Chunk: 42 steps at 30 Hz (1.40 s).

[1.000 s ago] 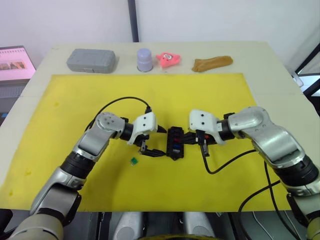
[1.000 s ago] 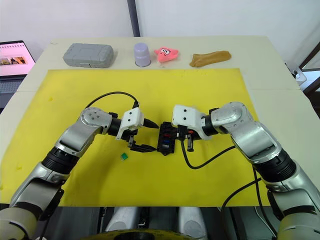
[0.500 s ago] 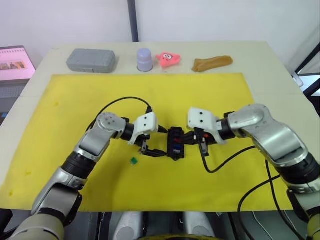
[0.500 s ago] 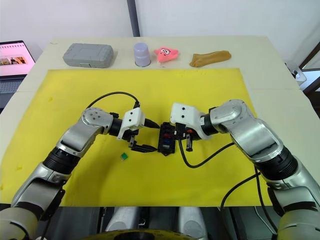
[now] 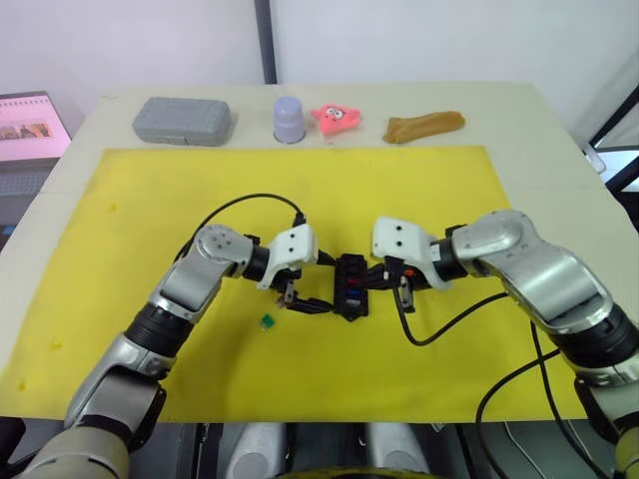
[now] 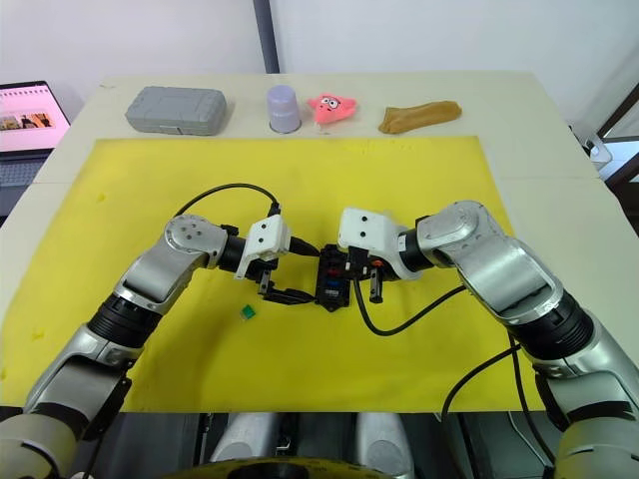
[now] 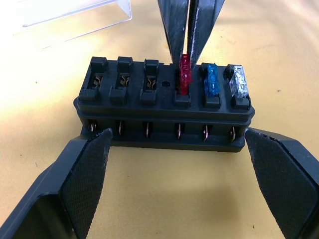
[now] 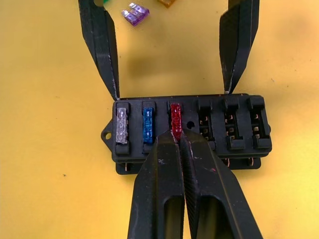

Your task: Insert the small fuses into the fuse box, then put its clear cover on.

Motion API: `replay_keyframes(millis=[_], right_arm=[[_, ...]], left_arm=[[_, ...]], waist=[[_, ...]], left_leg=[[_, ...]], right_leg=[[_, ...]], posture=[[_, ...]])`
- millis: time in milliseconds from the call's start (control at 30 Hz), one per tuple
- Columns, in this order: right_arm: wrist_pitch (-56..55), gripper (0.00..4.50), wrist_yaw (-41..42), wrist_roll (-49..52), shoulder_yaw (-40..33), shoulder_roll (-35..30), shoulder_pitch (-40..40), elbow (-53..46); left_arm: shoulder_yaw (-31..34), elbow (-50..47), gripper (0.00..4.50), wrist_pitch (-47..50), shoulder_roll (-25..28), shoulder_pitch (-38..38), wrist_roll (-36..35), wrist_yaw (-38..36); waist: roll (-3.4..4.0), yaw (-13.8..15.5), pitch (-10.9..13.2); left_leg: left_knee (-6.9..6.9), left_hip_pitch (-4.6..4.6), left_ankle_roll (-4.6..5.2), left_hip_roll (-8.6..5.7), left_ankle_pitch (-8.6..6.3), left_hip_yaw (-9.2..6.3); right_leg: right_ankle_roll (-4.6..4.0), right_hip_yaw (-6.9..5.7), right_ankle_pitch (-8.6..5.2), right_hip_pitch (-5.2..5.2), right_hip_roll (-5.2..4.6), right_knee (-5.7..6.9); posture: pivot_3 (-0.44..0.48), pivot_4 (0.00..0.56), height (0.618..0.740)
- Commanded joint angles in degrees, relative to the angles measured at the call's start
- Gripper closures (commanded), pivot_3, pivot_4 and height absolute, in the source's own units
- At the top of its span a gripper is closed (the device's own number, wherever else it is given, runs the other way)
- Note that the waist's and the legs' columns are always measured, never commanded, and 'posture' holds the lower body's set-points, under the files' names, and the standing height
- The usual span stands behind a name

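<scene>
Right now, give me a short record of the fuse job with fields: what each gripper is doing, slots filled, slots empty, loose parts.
left gripper: jaws open, fingertips against one long side of the small black plastic fuse box without gripping it
right gripper: jaws shut on the red translucent blade fuse, part-seated in its slot
slots filled: clear grey fuse, blue fuse, plus the red one
slots empty: three in the same row
loose parts: purple fuse, green fuse, both on the yellow mat; clear plastic cover beside the box
</scene>
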Motion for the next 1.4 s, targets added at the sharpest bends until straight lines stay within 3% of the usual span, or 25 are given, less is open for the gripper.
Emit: replay_keyframes(millis=[33,1400], right_arm=[[-0.08,4.50,-0.30,-0.16,-0.17,-0.49,-1.23,-0.56],[-0.08,4.50,-1.04,-1.48,2.87,-1.05,-1.26,-0.65]], left_arm=[[0.36,-2.11,0.07,-0.48,0.04,0.02,0.02,0.29],[0.17,-2.12,0.07,-0.56,-0.01,0.00,0.15,1.07]], waist=[[0.00,0.01,0.00],[0.00,-0.02,-0.02]], left_leg=[[0.00,0.00,0.00,0.00,0.00,0.00],[0.00,0.02,0.00,0.00,0.00,0.00]], right_leg=[[0.00,0.00,0.00,0.00,0.00,0.00],[0.00,0.00,0.00,0.01,0.00,0.01]], posture=[[0.000,0.150,0.740],[0.000,0.150,0.740]])
